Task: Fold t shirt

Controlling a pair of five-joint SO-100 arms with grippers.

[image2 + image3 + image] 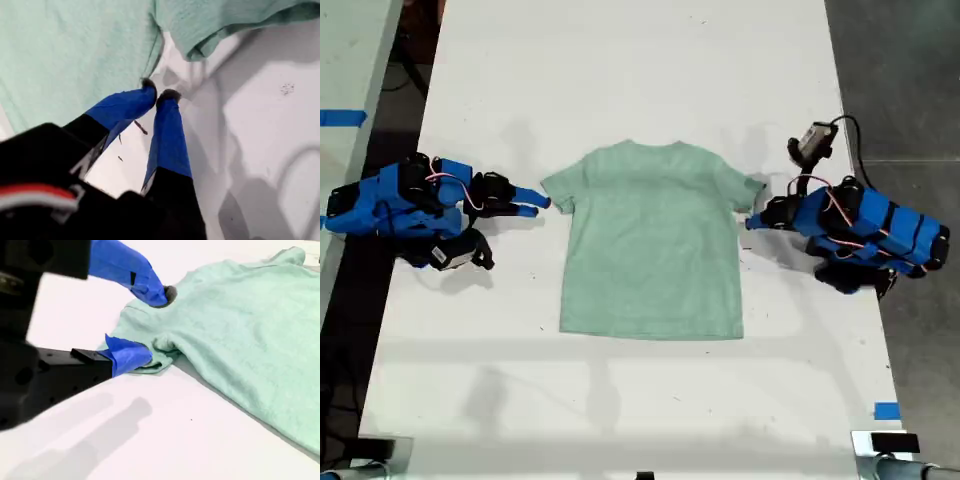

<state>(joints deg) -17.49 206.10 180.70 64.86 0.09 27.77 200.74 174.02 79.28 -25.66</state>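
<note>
The pale mint-green t shirt (650,245) lies flat on the white table (640,400), neck toward the far edge. My first gripper (159,94) is shut with nothing in it, its tips on the table at the shirt's armpit (165,45). This is the arm at the exterior view's right (752,222). My second gripper (145,325) is open at the other sleeve (150,332), one finger (127,356) low at the hem and the other raised above the cloth. In the exterior view it is at the left (532,203).
Both blue arms rest low on the table beside the shirt. A blue tape mark (887,410) sits near the exterior view's lower right corner. Another table with blue tape (340,117) stands at that view's left, and dark floor (910,80) lies at its right.
</note>
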